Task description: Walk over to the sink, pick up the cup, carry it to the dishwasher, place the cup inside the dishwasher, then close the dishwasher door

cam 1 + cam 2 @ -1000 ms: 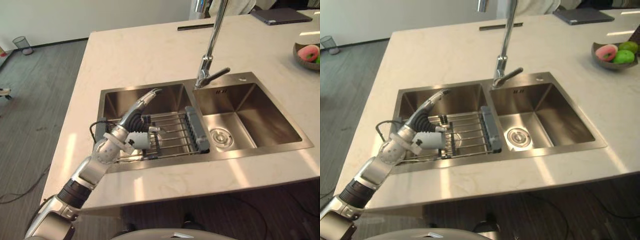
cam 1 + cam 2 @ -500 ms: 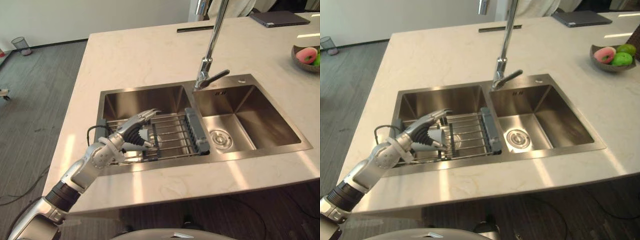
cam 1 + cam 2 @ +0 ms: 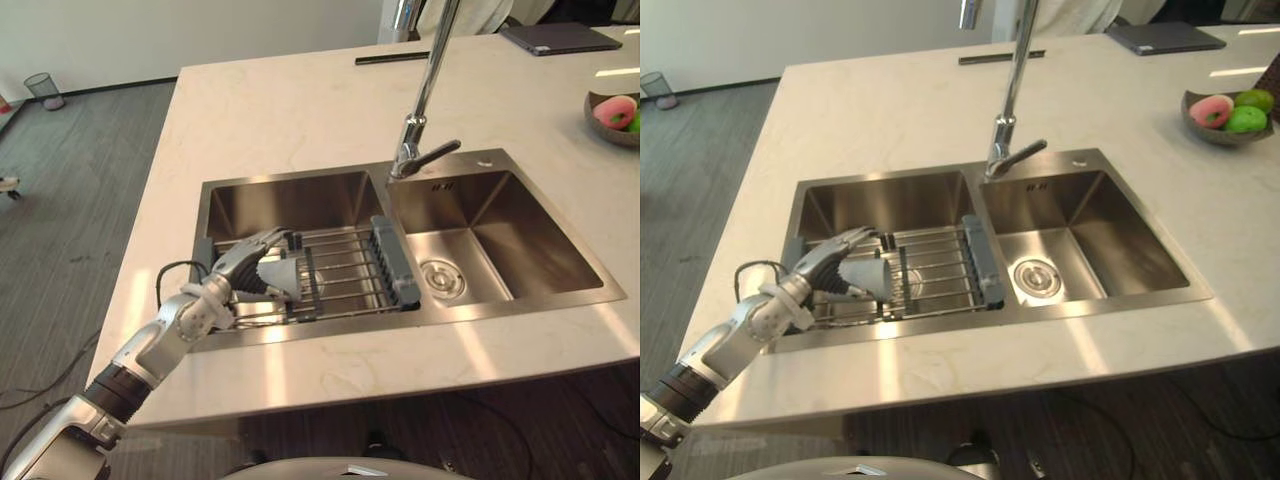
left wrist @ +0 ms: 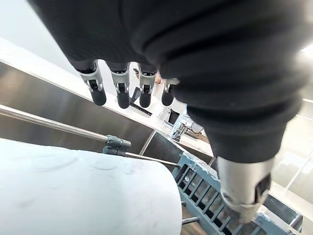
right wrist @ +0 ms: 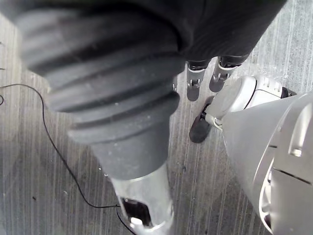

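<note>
Left hand (image 3: 236,266), fingers loosely spread, arches over pale tapered cup (image 3: 284,271) lying sideways on rack (image 3: 352,266).

the cup (image 3: 287,272) lies on the wire rack (image 3: 345,262) in the left basin (image 3: 290,200), with the left hand (image 3: 243,268) arched loosely over its 9 o'clock end and the basin's near side close at 6, so open room lies above it and toward 12. the rack's grey end bar (image 3: 395,262) blocks 3 o'clock, and the tall faucet (image 3: 425,95) stands at 2. beyond that the right basin (image 3: 520,225) and the counter (image 3: 280,110) at 12 give open room.
</note>
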Available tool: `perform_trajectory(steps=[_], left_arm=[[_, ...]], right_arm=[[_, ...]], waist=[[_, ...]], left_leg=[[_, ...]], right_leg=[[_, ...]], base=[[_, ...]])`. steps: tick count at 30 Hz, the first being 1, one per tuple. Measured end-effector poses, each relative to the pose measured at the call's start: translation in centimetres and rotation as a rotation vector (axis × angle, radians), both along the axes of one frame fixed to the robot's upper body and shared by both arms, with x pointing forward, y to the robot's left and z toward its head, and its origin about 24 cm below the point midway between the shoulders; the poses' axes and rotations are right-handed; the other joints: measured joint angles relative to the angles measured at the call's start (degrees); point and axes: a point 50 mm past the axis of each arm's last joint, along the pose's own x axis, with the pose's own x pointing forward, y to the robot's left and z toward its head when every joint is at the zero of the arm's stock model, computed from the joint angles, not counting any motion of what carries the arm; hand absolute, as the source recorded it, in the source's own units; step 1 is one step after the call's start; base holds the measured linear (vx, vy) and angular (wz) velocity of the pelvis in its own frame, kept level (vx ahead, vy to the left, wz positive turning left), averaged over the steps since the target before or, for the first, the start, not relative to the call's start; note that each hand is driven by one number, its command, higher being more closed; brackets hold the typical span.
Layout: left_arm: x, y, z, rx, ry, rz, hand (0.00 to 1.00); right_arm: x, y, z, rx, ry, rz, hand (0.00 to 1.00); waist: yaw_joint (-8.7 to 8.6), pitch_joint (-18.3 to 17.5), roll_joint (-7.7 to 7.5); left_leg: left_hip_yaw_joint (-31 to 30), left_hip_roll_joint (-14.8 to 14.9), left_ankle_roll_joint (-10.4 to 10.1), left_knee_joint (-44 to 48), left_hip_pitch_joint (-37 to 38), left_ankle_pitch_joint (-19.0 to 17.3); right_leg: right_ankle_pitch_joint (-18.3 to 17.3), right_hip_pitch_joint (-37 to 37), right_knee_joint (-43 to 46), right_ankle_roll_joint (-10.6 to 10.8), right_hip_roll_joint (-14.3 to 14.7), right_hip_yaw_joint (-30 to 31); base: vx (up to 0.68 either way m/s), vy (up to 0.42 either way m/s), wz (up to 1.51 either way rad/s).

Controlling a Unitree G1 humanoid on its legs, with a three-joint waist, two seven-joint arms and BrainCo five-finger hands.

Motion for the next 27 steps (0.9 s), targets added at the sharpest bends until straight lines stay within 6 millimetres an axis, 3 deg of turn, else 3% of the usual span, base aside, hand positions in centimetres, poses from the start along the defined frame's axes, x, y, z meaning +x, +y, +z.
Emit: perform_trajectory(steps=[8, 26, 27], left_arm=[[-0.3, -0.1, -3.2, 0.098, 0.083, 0.017, 0.00], [0.5, 0.8, -5.3, 0.220, 0.134, 0.138, 0.00], [0.6, 0.8, -5.4, 0.233, 0.133, 0.141, 1.00]], right_arm=[[-0.1, 0.0, 0.0, 0.009, -0.011, -0.044, 0.00], [-1.2, -0.2, -0.1, 0.019, 0.003, -0.133, 0.00], [-1.3, -0.2, -0.1, 0.020, 0.003, -0.133, 0.00]], waist=[[-0.98, -0.4, -0.61], [-2.42, -1.3, -0.75], [-2.42, -1.3, -0.77]], left_leg=[[0.3, 0.0, 0.0, 0.0, 0.1, 0.0], [2.0, 0.1, -0.1, -0.9, 1.4, -0.2], [2.0, 0.1, -0.2, -0.9, 1.4, -0.2]], right_leg=[[0.0, -0.1, 0.0, 0.0, 0.0, 0.2], [0.0, -0.1, -0.4, 0.0, 0.2, 1.7], [0.0, -0.2, -0.3, 0.0, 0.2, 1.9]], base=[[0.00, 0.000, 0.00], [0.00, 0.001, -0.03], [0.00, -0.001, -0.10]])
